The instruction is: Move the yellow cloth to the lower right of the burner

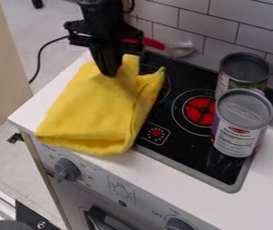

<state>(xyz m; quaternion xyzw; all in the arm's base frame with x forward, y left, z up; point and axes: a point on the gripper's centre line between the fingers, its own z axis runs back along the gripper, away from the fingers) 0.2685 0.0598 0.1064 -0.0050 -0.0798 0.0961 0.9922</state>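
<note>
The black gripper [109, 73] hangs down from the top edge at the upper left, its lower end against the upper part of the yellow cloth [97, 112]. Folded and rumpled, the cloth lies over the left part of the black stove top and the white counter beside it, reaching the front edge. One fold stands up just right of the gripper. To the cloth's right is the red-centred burner [200, 110], uncovered except where a can hides its right side. Part of another burner is hidden by the cloth.
Two cans stand on the stove top's right side, the front one [242, 123] close before the rear one [243, 69]. A red-handled utensil [153, 43] lies behind the stove top, near the tiled wall [220, 20]. Knobs [67, 170] line the front panel.
</note>
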